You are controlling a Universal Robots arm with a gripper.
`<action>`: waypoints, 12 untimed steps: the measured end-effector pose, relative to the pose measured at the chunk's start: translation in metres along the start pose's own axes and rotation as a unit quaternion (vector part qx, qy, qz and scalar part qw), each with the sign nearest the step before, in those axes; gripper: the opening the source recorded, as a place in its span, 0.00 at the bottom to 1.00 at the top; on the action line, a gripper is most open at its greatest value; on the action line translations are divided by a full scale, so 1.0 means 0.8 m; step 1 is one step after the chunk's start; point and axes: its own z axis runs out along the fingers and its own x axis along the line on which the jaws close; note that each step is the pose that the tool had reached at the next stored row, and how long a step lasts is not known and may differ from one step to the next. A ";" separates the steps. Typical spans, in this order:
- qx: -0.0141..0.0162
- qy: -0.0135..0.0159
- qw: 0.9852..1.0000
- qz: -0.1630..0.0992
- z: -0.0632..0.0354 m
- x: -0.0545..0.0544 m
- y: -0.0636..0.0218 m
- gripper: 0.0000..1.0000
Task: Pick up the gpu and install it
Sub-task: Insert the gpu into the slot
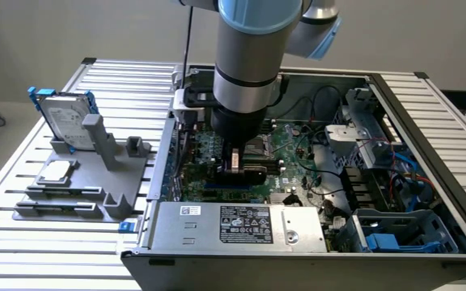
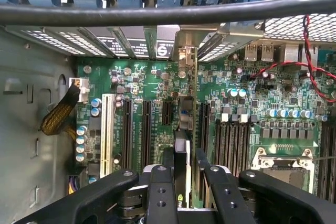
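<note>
In the wrist view the gpu stands edge-on between my fingers. Its black cover and thin board run away from the camera. Its silver end bracket lies against the rear slot openings of the case. The card hangs directly over a black expansion slot on the green motherboard; whether it is seated I cannot tell. My gripper is shut on the gpu. In the exterior view the gripper reaches down inside the open computer case, above the motherboard's middle.
A silver hard drive with blue rails stands in a grey fixture at the exterior view's left. A power supply and a blue drive cage line the near side. Memory slots, a CPU socket and red cables flank the card.
</note>
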 end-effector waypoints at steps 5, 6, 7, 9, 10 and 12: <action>0.000 0.000 1.000 0.004 0.001 0.000 0.000 0.27; 0.000 0.000 1.000 0.004 0.001 0.000 0.000 0.27; 0.000 0.000 1.000 0.005 0.001 0.000 0.000 0.27; 0.000 -0.001 1.000 0.006 0.001 0.001 0.000 0.27; -0.001 -0.001 1.000 0.007 0.001 0.001 0.000 0.27; -0.002 -0.001 1.000 0.008 0.001 0.001 0.000 0.27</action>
